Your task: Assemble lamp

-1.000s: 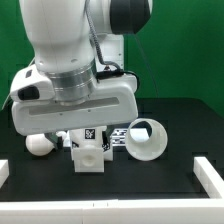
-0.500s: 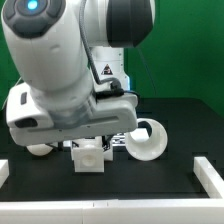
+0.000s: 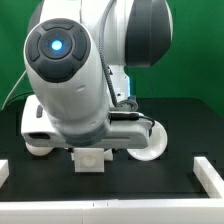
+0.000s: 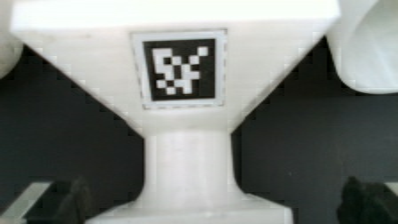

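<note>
Black tabletop (image 3: 190, 125) carries a matte white tagged base (image 4: 178, 120); the arm (image 3: 65, 80) bends low above it, gripper (image 4: 199, 205) jaws wide apart.

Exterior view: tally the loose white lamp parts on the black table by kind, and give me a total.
base: 1
bulb: 1, only partly in sight
shade: 1, only partly in sight
Total: 3
</note>
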Controlling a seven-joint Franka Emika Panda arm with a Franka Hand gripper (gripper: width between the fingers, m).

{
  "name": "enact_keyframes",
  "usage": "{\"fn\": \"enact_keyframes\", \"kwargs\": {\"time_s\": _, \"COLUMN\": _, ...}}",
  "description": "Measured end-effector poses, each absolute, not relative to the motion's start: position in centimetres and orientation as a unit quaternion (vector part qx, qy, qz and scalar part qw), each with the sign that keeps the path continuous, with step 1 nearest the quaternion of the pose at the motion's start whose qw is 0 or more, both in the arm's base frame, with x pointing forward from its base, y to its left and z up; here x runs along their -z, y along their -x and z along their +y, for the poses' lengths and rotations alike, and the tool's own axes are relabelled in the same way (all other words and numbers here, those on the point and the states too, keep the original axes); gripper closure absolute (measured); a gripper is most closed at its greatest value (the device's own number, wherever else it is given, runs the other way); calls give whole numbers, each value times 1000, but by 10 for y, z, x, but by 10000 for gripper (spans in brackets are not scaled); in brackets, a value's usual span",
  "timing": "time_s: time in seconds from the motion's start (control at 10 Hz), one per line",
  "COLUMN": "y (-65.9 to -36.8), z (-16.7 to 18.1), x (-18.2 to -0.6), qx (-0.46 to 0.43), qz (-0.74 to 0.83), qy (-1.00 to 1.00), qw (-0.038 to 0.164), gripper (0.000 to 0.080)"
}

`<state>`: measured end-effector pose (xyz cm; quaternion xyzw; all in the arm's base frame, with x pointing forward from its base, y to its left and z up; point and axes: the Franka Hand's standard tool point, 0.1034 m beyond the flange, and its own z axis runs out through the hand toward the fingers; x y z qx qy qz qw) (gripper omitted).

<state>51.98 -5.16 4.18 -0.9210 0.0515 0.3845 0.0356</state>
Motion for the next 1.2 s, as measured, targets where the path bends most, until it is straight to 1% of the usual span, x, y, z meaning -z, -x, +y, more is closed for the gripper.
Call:
{"fn": "enact_keyframes", "kwargs": {"time_s": 0.3, "y": -519, "z": -51, "x": -41, "qx": -385, "qz": 47, "qy": 921, "qw": 37, "gripper": 101}}
{"fn": "enact_keyframes", "kwargs": {"time_s": 0.4, "y": -512, "z": -54, "x": -42, "qx": -410, "qz": 40, "qy": 910, "qw": 37, "gripper": 101}}
{"fn": "enact_keyframes", "kwargs": {"time_s": 0.5, "y": -515, "z": -59, "x": -44, "qx": -433, "qz": 35, "qy": 900, "qw": 33, "gripper": 101}}
{"fn": "enact_keyframes", "kwargs": {"time_s": 0.7, "y": -530, "z": -58, "x": -44, "qx": -435, "qz": 34, "qy": 899, "qw": 32, "gripper": 101}}
{"fn": "enact_keyframes", "kwargs": {"time_s": 1.2, "y": -530, "z": -54, "x": -41, "qx": -434, "qz": 31, "qy": 900, "qw": 40, "gripper": 101}}
